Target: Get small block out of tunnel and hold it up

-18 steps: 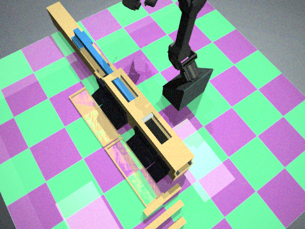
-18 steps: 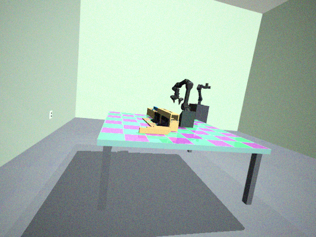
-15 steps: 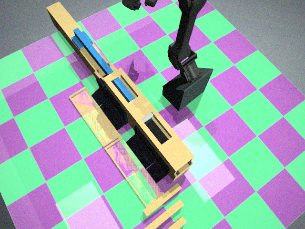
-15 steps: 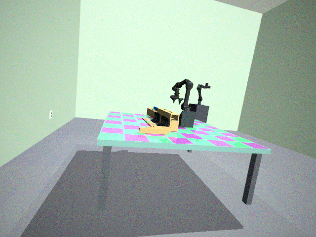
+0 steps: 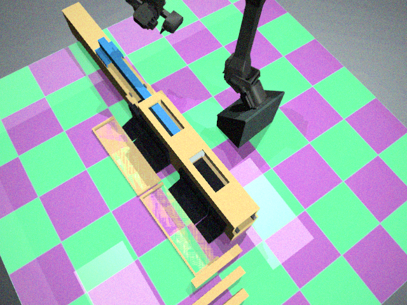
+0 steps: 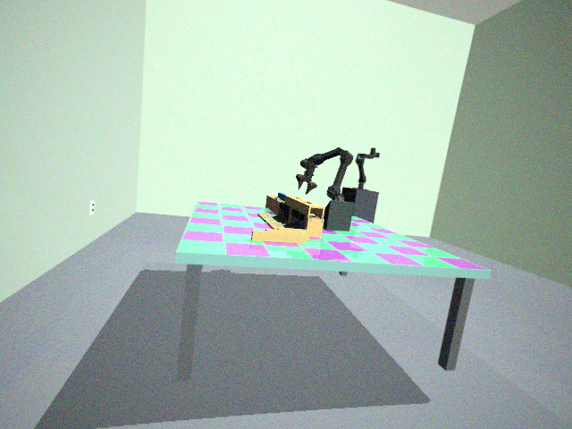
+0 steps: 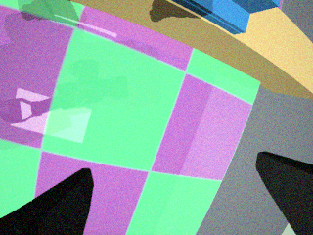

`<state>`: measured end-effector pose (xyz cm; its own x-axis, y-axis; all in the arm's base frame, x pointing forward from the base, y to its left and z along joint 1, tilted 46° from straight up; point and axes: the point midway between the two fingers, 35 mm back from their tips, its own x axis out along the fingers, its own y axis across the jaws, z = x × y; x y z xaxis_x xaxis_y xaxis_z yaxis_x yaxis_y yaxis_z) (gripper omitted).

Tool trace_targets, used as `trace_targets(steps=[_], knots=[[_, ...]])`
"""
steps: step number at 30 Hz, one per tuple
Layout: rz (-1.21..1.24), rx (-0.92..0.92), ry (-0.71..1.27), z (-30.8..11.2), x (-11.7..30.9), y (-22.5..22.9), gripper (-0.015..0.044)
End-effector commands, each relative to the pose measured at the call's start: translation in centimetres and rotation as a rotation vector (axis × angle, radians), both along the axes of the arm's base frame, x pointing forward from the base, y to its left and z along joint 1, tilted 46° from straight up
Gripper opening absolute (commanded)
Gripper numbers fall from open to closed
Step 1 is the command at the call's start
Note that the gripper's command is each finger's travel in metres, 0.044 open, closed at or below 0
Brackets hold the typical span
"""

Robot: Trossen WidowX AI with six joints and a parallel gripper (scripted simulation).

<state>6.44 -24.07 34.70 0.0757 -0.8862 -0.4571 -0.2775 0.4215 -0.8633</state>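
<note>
The tan covered tunnel point(image 5: 184, 145) point(image 6: 314, 206) runs diagonally, with two windows in its top. A long blue handle bar point(image 5: 130, 74) point(image 7: 230, 16) lies in the open channel at its far end, with a wider blue end piece, and runs into the tunnel under the first window. A pale grey surface point(image 5: 198, 156) shows at one end of the second window; I cannot tell whether it is the block or part of the cage. The block is not otherwise visible. My gripper point(image 5: 157, 28) point(image 6: 304, 189) point(image 7: 178, 170) is open and empty, raised above the table beside the blue end piece.
A tan block point(image 5: 79, 21) stands at the channel's far end. Black panels point(image 5: 149, 149) and shallow tan-rimmed trays lie along the tunnel's side. Three tan bars, including one bar point(image 5: 217, 266), lie beyond its near end. The arm's dark base point(image 5: 249, 118) point(image 6: 338, 215) stands across the tunnel.
</note>
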Motion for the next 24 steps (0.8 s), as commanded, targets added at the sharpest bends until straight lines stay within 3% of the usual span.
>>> trace_targets(steps=[1, 8, 15, 24], knots=[[0.064, 0.045, -0.084, -1.3, 4.0, -0.4, 0.0440], [0.181, 0.187, -0.253, -4.8, 13.3, 1.8, 0.0440], [0.230, 0.383, -0.371, -10.2, 21.4, 7.6, 0.0440], [0.162, 0.549, -0.390, -18.4, 25.9, 16.6, 0.0440]])
